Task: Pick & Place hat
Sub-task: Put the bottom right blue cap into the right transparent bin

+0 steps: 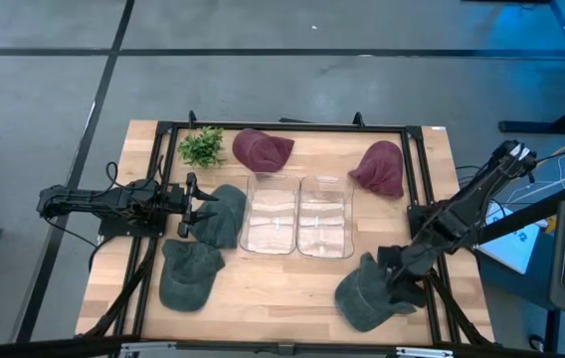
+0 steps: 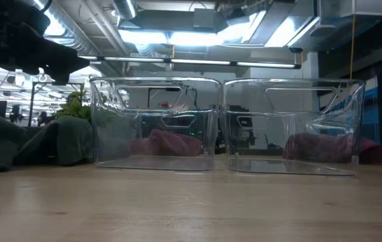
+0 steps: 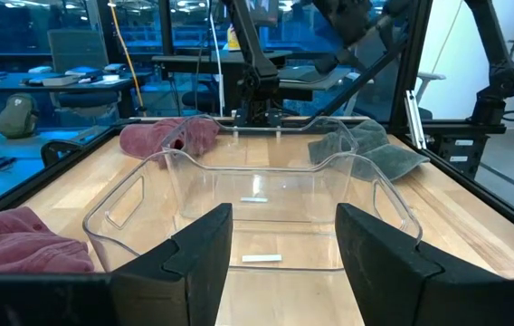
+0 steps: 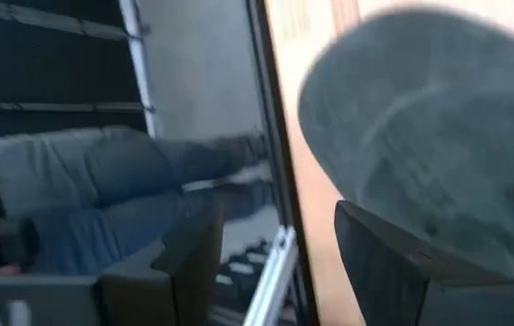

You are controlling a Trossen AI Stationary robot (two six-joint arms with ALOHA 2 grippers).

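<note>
hats lie scattered on the wooden desk (image 1: 292, 288): two maroon hats (image 1: 263, 149) at the far side, green ones near the front. right hand (image 1: 394, 281), fingers spread and grasping nothing, hovers at the green hat (image 1: 367, 295) by the front right corner. left hand (image 1: 195, 207), released too, sits beside another green hat (image 1: 223, 214), facing two clear bins (image 1: 295, 216) at the desk's middle. a small plant (image 1: 202, 147) stands far left.
</note>
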